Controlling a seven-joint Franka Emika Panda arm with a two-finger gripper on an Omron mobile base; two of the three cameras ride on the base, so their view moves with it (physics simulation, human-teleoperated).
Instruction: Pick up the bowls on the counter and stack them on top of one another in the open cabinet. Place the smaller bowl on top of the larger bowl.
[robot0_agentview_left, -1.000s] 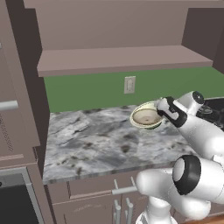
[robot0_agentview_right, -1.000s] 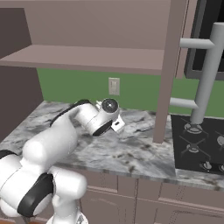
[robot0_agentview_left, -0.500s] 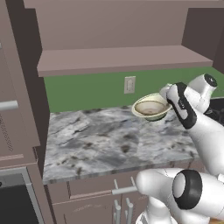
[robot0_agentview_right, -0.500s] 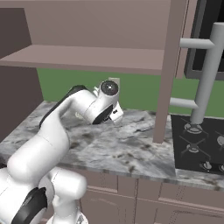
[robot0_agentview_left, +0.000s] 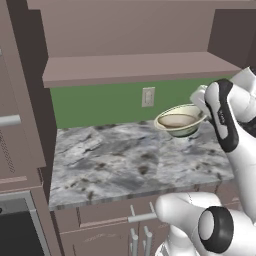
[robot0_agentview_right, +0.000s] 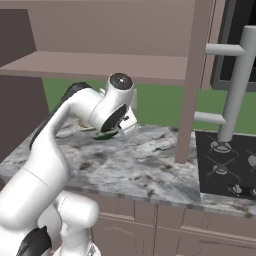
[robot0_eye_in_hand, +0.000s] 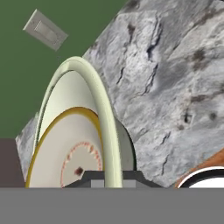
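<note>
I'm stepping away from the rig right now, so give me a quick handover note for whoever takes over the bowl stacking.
Gripper: fingers shut on the rim of the big green bowl, held in the air above the counter, below the cabinet shelf.
Small brown bowl: sits inside the big bowl; its rim and inside show in the hand view.
Done: big bowl picked up.
Left: set both on the shelf.

A: What kind of place?
B: Kitchen, rendered. Marbled stone counter (robot0_agentview_left: 115, 160) w/ drawers underneath, doorless wall cabinet (robot0_agentview_left: 135, 67) above, green backsplash w/ outlet (robot0_agentview_left: 148, 96).
A: Anything else?
B: Black stovetop (robot0_agentview_right: 227, 162) on the right.
</note>
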